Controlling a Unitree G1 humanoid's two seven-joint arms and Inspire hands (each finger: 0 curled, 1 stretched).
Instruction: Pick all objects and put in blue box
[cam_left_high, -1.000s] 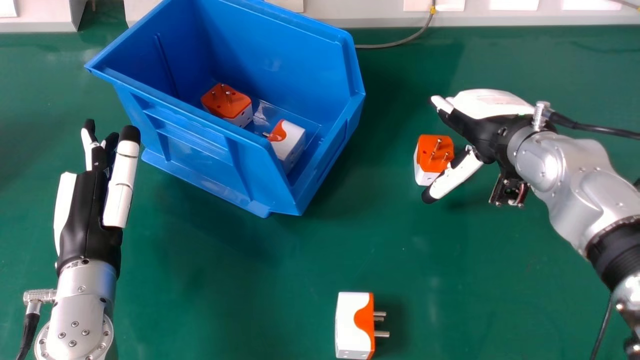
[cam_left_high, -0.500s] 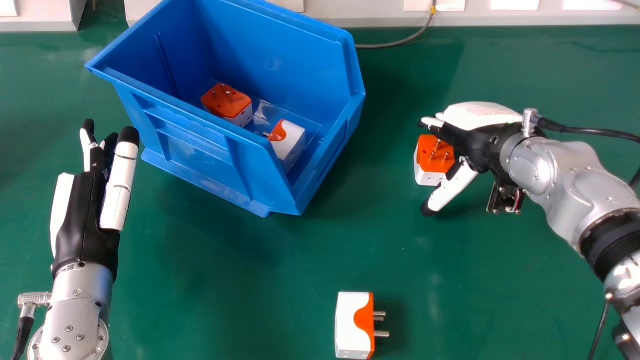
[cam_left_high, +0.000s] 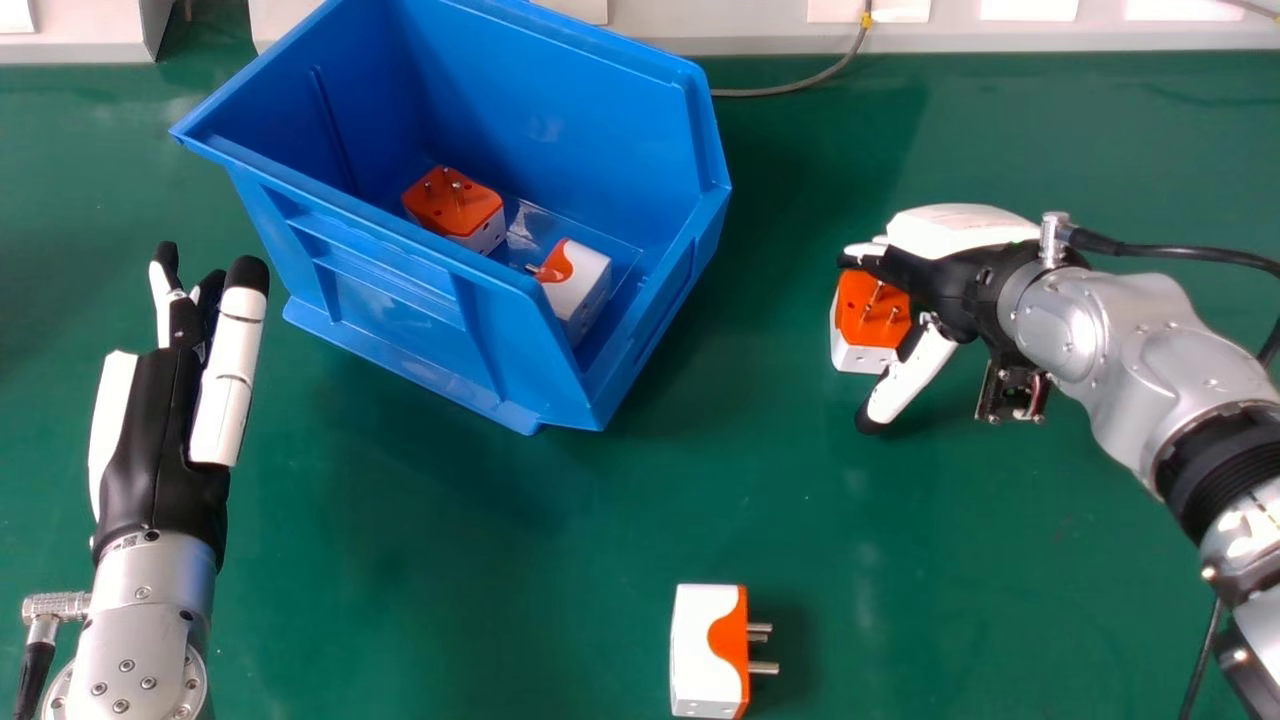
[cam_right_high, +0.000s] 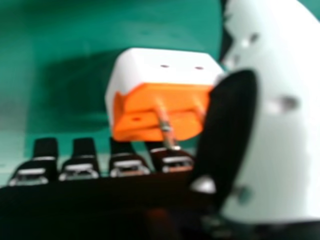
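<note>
While your right hand (cam_left_high: 955, 290) is hanging open, one orange-and-white adapter (cam_left_high: 861, 306) is sitting between its fingers (cam_right_high: 83, 162) and thumb (cam_left_high: 912, 377): probably light, rigid, slick-shelled; you are wanting its white sides (cam_left_high: 858, 357), clear of the metal pins (cam_right_high: 167, 130). Left hand (cam_left_high: 165, 455): idling open, unladen.

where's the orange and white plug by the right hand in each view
head view: plug right of the box, partly covered by the right hand
right hand view: plug just past the fingertips, partly hidden by the thumb
shared landmark: that same thumb
</note>
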